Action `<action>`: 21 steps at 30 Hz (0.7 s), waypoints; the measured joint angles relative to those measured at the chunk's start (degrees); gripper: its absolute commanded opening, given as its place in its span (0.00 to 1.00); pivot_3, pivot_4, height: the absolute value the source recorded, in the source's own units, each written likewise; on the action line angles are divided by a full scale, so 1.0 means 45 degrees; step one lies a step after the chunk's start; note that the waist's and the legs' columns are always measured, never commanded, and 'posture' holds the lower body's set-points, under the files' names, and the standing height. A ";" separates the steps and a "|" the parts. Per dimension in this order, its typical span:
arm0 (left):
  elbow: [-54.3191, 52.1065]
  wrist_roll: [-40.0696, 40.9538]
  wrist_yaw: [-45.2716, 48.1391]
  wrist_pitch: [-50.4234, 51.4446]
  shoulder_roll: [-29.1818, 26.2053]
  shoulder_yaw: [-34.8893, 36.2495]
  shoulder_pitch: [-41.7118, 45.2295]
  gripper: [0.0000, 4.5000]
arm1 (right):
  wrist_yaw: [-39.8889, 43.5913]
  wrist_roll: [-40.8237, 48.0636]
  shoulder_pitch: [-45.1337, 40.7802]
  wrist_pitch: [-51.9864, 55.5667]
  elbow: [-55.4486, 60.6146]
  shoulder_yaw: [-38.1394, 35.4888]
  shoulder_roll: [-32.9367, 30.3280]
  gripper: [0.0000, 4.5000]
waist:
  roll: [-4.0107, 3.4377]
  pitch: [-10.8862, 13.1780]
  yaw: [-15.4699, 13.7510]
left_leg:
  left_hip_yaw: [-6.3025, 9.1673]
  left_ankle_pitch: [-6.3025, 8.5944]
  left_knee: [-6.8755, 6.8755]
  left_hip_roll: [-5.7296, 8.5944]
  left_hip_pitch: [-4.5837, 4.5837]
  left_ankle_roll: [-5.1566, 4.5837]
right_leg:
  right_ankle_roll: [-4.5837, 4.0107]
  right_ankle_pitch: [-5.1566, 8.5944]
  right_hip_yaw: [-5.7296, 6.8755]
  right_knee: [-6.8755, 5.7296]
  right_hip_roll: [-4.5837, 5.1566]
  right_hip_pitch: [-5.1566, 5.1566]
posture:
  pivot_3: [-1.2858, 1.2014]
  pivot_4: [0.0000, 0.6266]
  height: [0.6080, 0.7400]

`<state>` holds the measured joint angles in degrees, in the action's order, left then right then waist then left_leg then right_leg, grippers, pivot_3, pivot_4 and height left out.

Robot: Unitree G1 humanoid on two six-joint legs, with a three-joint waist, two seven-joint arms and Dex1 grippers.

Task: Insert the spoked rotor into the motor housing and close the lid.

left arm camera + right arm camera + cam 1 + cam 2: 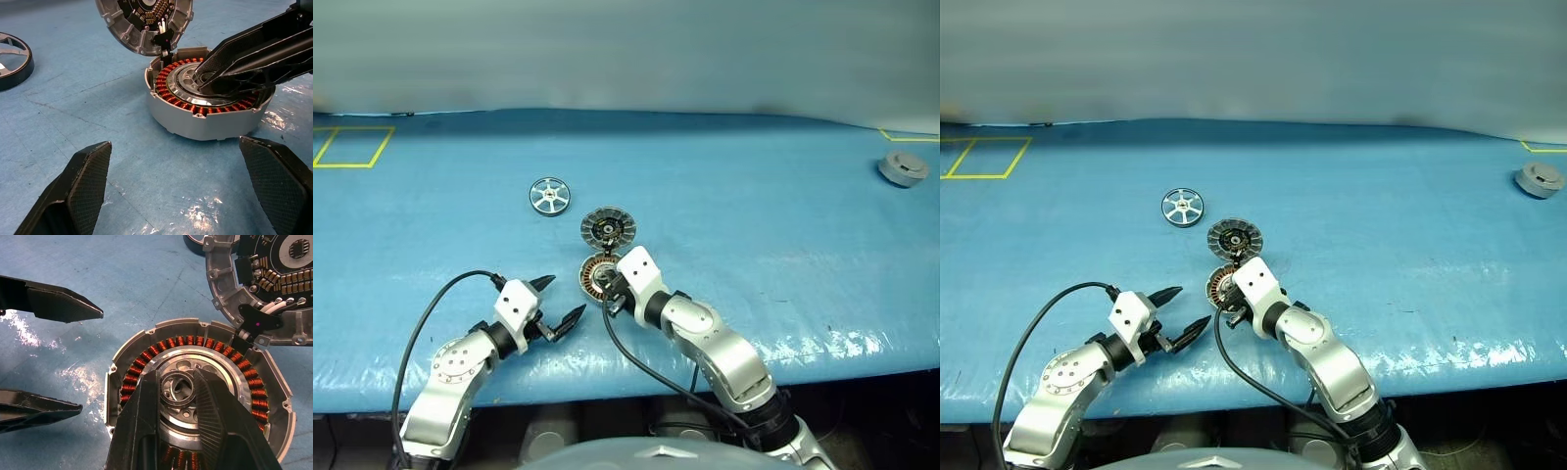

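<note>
The motor housing (597, 275) sits on the blue-covered counter (773, 225) near its front edge, open, with its ring of copper windings showing. Its lid (608, 228) is swung back on the hinge and lies flat just behind it, inner face with its circuit board up. The spoked rotor (549, 196) lies by itself on the counter, farther back and to the left of the lid, apart from both. The right gripper (177, 390) reaches over the housing from the right; its fingers (211, 404) stand only a little apart over the silver hub in the middle of the windings, one on each side of the small raised ring there, and whether they actually press on it cannot be told. The left gripper (559, 302) hovers low over the counter just left of the housing, its fingers (87, 181) spread wide and holding nothing. A separate plain grey puck (904, 168) rests far off near the right back corner, and yellow tape (352, 147) marks a square at the far left.
</note>
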<state>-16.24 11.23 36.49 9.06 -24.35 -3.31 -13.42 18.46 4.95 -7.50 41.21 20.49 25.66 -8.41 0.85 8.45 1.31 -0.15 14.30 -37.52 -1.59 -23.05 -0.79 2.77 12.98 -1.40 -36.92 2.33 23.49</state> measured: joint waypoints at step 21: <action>0.0000 0.0016 -0.0030 -0.0186 0.0027 -0.0005 -0.0004 1.00 | -0.0065 -0.0091 -0.0001 -0.0212 -0.0204 -0.0164 0.0094 0.15 | 0.0001 -0.0001 -0.0011 | 0.0000 0.0000 -0.0005 0.0001 0.0001 0.0000 | 0.0001 -0.0003 -0.0001 0.0000 0.0001 -0.0004 | 0.52 0.24 1.00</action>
<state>-16.24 11.30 36.35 8.22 -24.23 -3.34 -13.44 18.16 4.54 -7.50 40.26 19.57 24.92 -7.99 0.85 8.45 1.26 -0.15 14.30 -37.54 -1.59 -23.05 -0.79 2.78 12.97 -1.40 -36.92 2.33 23.47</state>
